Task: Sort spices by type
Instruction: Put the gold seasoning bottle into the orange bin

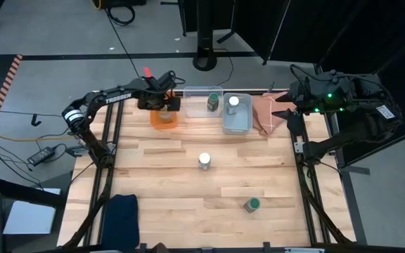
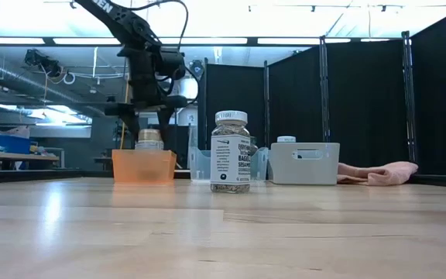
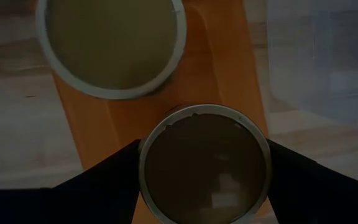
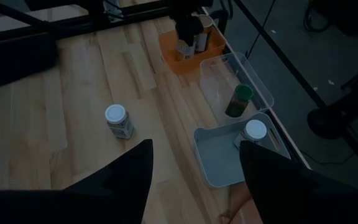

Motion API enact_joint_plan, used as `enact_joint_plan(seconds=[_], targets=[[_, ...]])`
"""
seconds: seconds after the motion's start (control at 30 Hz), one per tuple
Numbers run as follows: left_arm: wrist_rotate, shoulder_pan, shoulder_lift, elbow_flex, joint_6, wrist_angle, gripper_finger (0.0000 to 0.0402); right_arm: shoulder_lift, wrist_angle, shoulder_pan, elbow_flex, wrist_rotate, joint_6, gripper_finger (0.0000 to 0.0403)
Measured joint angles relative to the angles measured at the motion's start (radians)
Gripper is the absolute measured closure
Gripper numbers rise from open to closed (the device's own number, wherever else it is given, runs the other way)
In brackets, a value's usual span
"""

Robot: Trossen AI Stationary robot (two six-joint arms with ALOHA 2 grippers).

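Holding: my left hand grips a tan-lid jar in the orange bin.
Right hand: parted, empty.

"TROSSEN" on left arm; "BAGEL" on white-lidded jar

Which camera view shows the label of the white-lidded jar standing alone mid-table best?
The low view: the jar stands side-on in front, its label facing the camera. The high view shows only its lid from above. The right wrist view shows the jar small, its label unreadable. The left wrist view misses it.
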Motion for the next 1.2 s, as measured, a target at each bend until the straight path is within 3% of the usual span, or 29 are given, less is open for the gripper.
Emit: enact_joint_plan(seconds=[0.33, 0.77, 1.2], targets=[[-0.007, 0.000, 0.025, 0.003, 0.046, 0.026, 0.0118, 0.000, 0.000, 0.000, 0.000, 0.000, 0.023, 0.0155], [-0.012, -0.001, 0.029, -0.002, 0.125, 0.010, 0.0051, 0.000, 0.000, 0.000, 0.000, 0.000, 0.027, 0.0155], [0.008, -0.002, 0.022, 0.000, 0.180, -0.051, 0.0046, 0.000, 0.000, 0.000, 0.000, 0.000, 0.026, 0.0155]])
